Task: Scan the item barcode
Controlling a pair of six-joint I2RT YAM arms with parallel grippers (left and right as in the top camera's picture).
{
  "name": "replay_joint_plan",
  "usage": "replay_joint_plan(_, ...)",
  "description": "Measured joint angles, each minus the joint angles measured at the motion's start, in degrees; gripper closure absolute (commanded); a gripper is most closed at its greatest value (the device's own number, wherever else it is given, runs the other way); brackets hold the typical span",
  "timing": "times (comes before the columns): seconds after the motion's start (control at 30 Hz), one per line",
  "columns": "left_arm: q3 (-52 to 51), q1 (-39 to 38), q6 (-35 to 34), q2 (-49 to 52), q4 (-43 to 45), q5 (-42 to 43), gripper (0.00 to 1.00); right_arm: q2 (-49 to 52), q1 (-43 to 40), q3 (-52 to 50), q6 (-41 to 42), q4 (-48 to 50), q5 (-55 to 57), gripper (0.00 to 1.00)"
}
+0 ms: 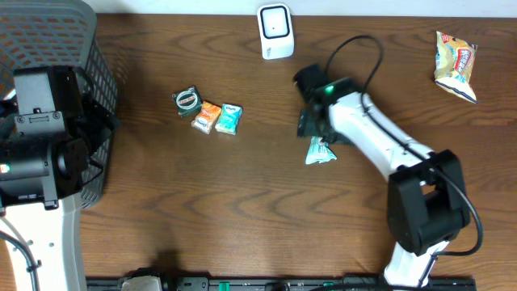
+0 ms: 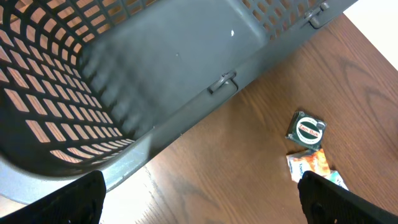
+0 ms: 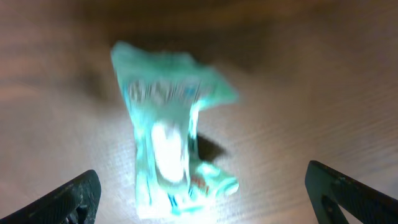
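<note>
While the right gripper (image 3: 202, 193) hangs spread wide, the teal packet (image 3: 165, 143) lies between its fingers (image 3: 74, 199). It rests on the surface (image 3: 311, 93).

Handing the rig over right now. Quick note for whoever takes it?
Left gripper: jaws open, empty, beside the basket.
Right gripper: jaws open above the teal packet, which lies loose on the table.
Scanner stands at the far edge; three small packets and a snack bag lie elsewhere.
Done: no scan can be confirmed.
Left: probably grasp the teal packet and show its barcode to the scanner.
</note>
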Motion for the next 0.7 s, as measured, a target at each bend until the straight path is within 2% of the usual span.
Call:
replay_joint_plan(0.13, 0.00, 0.00, 0.00, 0.00, 0.02, 0.00, 0.02, -0.09, -6.40, 0.90, -5.16, 1.75, -8.02, 0.01)
replay_joint_plan(0.37, 0.00, 0.00, 0.00, 0.00, 0.02, 0.00, 0.02, -0.11, -17.73, -1.27, -19.37, 6.10, -26.97, 0.01)
replay_joint_plan(0.53, 0.00, -0.02, 0.00, 0.00, 0.02, 0.00, 0.02, -0.11, -21.51, -7.19, -26.32, 12.59, -37.16, 0.03)
replay_joint_plan(0.7, 0.00, 0.00, 0.00, 0.00, 0.02, 0.00, 0.02, -0.11, -22.10, -13.35, -29.14, 21.44, -43.89, 0.02)
